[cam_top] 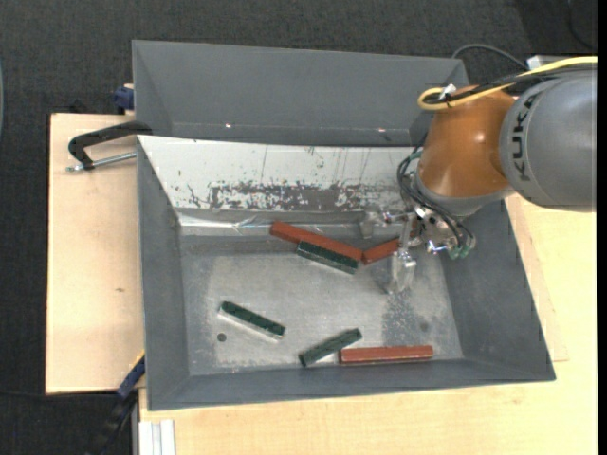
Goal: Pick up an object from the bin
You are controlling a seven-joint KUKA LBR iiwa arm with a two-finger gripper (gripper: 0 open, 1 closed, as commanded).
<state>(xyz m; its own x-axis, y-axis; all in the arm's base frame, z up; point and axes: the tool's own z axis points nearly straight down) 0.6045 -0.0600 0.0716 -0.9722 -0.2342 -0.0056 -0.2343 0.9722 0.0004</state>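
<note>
At the back right of the bin (159, 282), the gripper (405, 271) hangs just beside a red bar (381, 249); a green bar (327, 257) lies near; I can't see how wide the gripper stands

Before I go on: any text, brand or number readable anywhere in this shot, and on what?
"KUKA": vertical letters on the robot arm's grey link, beside its orange cover.
No text can be read on the red bars, green bars or grey bin.
</note>
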